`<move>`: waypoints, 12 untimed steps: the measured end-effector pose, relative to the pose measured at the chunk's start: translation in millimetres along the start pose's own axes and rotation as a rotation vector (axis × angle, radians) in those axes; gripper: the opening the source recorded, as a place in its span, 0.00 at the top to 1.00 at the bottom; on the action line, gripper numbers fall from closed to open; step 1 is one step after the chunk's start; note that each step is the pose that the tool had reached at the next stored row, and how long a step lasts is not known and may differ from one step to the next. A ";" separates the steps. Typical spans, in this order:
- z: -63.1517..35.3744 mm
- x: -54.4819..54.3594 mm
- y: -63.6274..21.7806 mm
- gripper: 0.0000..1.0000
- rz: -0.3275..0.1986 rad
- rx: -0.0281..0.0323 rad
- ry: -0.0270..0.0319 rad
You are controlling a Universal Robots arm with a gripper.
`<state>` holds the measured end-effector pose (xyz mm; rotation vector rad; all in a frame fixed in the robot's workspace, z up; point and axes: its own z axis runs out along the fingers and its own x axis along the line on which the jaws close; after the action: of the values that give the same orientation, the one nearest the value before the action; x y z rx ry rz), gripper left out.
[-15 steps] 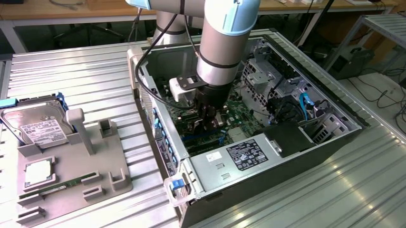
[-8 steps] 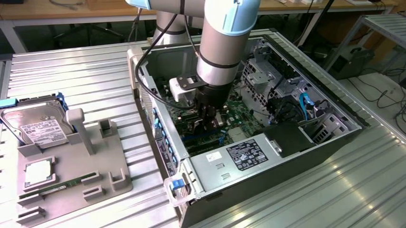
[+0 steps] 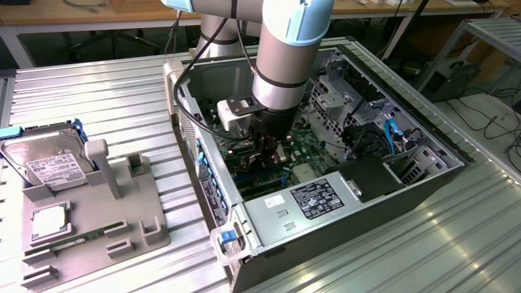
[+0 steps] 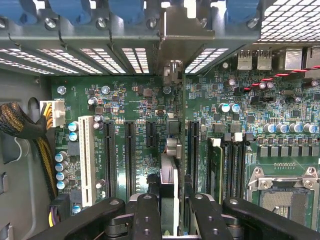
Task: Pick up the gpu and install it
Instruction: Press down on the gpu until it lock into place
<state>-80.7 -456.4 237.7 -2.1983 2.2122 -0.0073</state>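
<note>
While the arm's thick grey barrel is blocking much of the open computer case [image 3: 423,177] in the exterior view, the pincer [image 3: 269,160] is reaching down onto the green motherboard [image 3: 313,149] inside it. Starting at the exterior view's left, a silver hard drive [image 3: 45,166] is standing in a grey holder [image 3: 97,226] on the ribbed metal counter [image 3: 106,104]; its white label is carrying print too small to read. A narrow green memory stick [image 3: 77,239] is lying in that holder too. Further right, a black label on the case's power supply [image 3: 313,201] is equally illegible.

In the wrist view, the pincer [image 4: 169,200] is pinching the gpu [image 4: 169,150], seen edge-on, its lower part cut off between the fingers [image 4: 147,215]. The gpu is standing upright over the motherboard [image 4: 150,105], between 2 black slots, its pale metal bracket meeting the rear slot frame [image 4: 185,27].
</note>
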 end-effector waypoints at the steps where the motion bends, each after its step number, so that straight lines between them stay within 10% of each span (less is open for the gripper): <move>1: 0.0 0.0 0.0 0.73 0.000 0.0000 0.0000; 12: 0.0 0.0 0.0 0.73 0.000 0.0000 0.0000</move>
<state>-80.7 -456.4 237.7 -2.1983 2.2122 -0.0074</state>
